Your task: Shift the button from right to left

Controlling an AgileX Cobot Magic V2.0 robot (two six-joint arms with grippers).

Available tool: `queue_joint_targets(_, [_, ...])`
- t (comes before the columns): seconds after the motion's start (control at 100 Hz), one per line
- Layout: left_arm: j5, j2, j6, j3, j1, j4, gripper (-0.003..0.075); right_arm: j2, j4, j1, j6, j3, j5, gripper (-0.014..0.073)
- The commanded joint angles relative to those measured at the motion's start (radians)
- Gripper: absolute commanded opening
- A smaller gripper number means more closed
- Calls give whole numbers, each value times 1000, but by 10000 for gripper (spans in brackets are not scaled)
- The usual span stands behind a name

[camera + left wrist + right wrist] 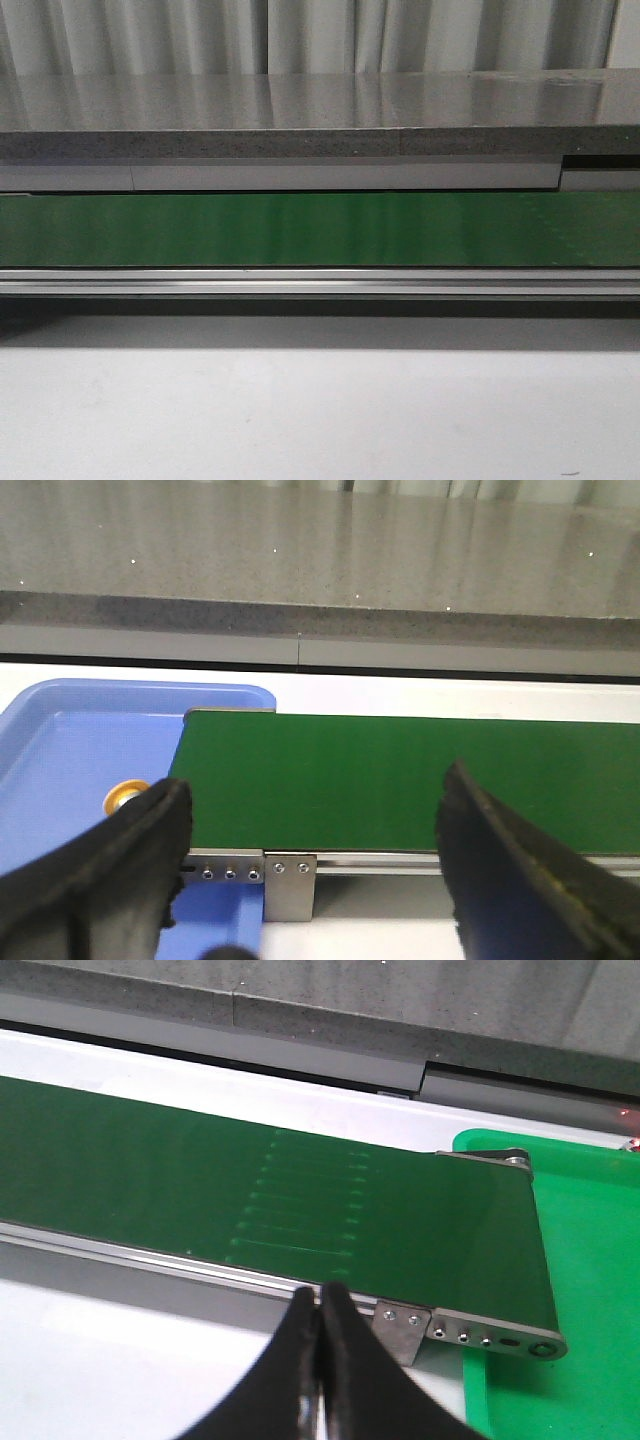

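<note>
In the left wrist view a yellow-orange round cap of the button shows inside the blue tray, mostly hidden behind my left finger; its dark block is not visible. My left gripper is open and empty, its jaws wide apart over the near rail at the left end of the green conveyor belt. My right gripper is shut with nothing between the fingers, hovering before the rail near the belt's right end. Neither gripper shows in the front view.
A green tray sits past the belt's right end. The belt runs across the front view with a metal rail before it, a grey counter behind, and the white table in front.
</note>
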Motion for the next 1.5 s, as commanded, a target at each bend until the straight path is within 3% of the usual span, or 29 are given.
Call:
queue_joint_targets(0.0, [-93, -1, -2, -22, -6, -21, 487, 1, -1, 2, -7, -28, -74, -68])
queue_joint_targets(0.09, [-93, -1, -2, -22, -6, -21, 470, 1, -1, 2, -7, -28, -74, -68])
queue_joint_targets(0.18, [-93, -1, -2, -22, -6, -21, 395, 1, -1, 2, -7, -28, -74, -68])
queue_joint_targets(0.42, [-93, -1, -2, -22, -6, -21, 6, 1, -1, 2, -7, -28, -74, -68])
queue_joint_targets(1.21, [-93, -8, -2, -16, -6, -18, 5, 1, -1, 2, -7, -28, -74, -68])
queue_joint_targets(1.49, [-282, -68, -2, 78, -6, 125, 5, 1, -1, 2, -7, -28, -74, -68])
